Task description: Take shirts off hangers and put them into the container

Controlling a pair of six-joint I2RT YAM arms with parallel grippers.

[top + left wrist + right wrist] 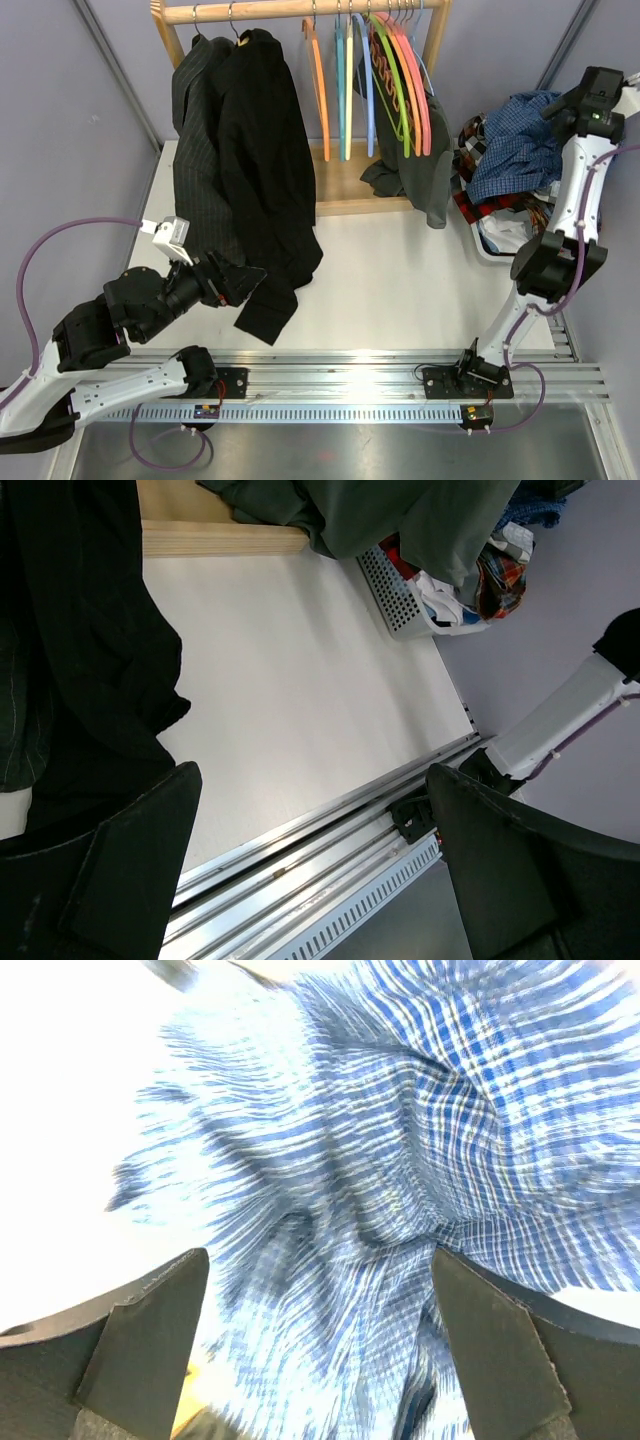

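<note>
My right gripper (315,1260) is hovering wide open over the blue checked shirt (515,145), which is lying heaped on the container (492,243). Left of the container, the black shirt (255,150) is hanging limp. I am judging it soft and light, best pinched at the shoulder fold.

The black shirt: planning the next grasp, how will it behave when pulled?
Likely floppy: the black shirt hangs in soft folds, sleeve drooping toward the table. Pulled, it would probably bunch, not move as one piece.
</note>
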